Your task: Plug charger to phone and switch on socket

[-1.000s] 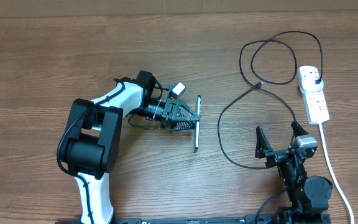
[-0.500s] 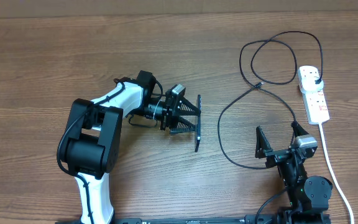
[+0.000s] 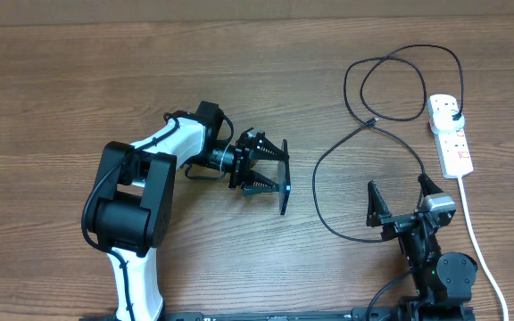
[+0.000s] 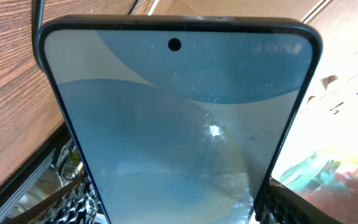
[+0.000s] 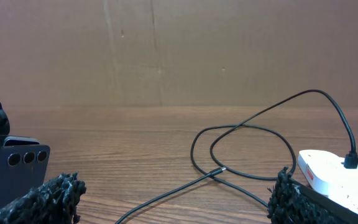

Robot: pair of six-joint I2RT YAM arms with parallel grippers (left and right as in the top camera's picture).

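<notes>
The left pincer point(image 3: 277, 169) is clenched across the slim rectangular smartphone with dark edges and a pale blue lit screen point(image 3: 284, 201). It holds the phone on its long edge left of the desk's middle, so from overhead the phone shows only as a thin dark line. The step in hand looks like presenting the phone for plugging. To do it well, the grip should stay firm and level, the port end should sit clear of the pads, and that end should be turned towards the right arm. The port itself is not visible. In the left wrist view the screen point(image 4: 179, 130) fills the frame, glossy, with a punch-hole lens and faint scratches. From the right wrist, the dark back with its row of lenses point(image 5: 14, 168) appears at the left. The right pincer point(image 3: 402, 198) hangs released and empty near the right front. It would best take the long thin black cable point(image 3: 328, 152) just behind its small connector tip point(image 5: 219, 169). The cable's black plug point(image 3: 454, 116) already sits in the white oblong power strip point(image 3: 453, 147) at the far right of the wooden desk point(image 3: 78, 80).
</notes>
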